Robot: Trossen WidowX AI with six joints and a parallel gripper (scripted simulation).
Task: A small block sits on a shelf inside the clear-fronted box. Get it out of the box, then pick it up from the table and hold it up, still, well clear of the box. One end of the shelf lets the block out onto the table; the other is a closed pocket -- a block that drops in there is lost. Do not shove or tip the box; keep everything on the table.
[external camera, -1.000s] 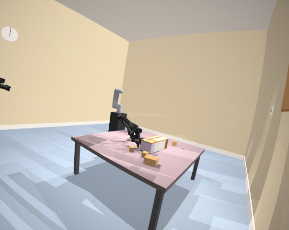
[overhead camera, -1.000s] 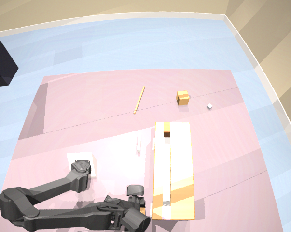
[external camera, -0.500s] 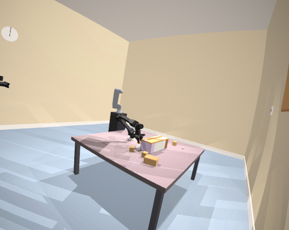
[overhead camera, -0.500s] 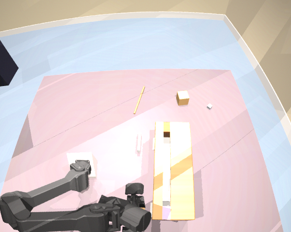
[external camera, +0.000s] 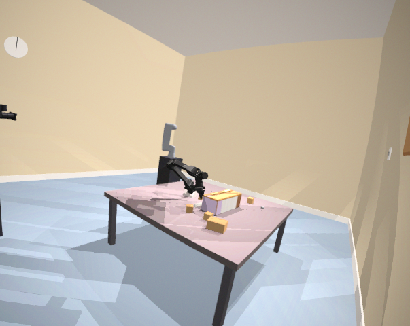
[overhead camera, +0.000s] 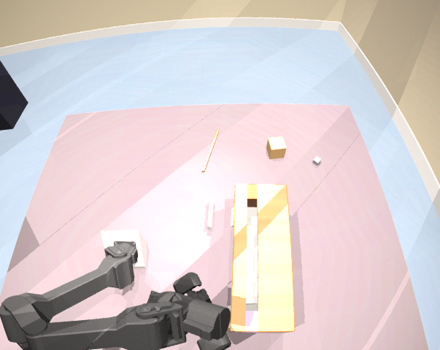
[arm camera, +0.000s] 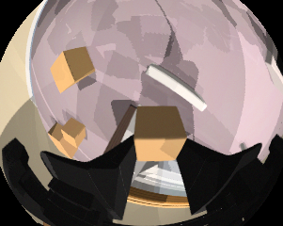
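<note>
My gripper (external camera: 200, 197) (arm camera: 155, 138) is shut on a small orange block (arm camera: 160, 134), which sits between the fingertips in the wrist view. The block looks raised above the table, though its height is hard to judge. The box (overhead camera: 274, 244) (external camera: 229, 204) stands upright, with a wooden top, a long slot and a clear front. The gripper is outside it, close to the left of its near end in the top view, where the arm hides the fingertips. A pale shelf (overhead camera: 252, 259) shows through the slot; no block is visible on it.
A white bar (overhead camera: 210, 215) (arm camera: 176, 87) lies left of the box. A thin stick (overhead camera: 211, 151), an orange cube (overhead camera: 276, 147) (external camera: 250, 200) and a small grey cube (overhead camera: 317, 160) lie beyond it. Other orange blocks (external camera: 189, 208) (external camera: 208, 215) (external camera: 217, 225) lie on the table nearer the exterior camera.
</note>
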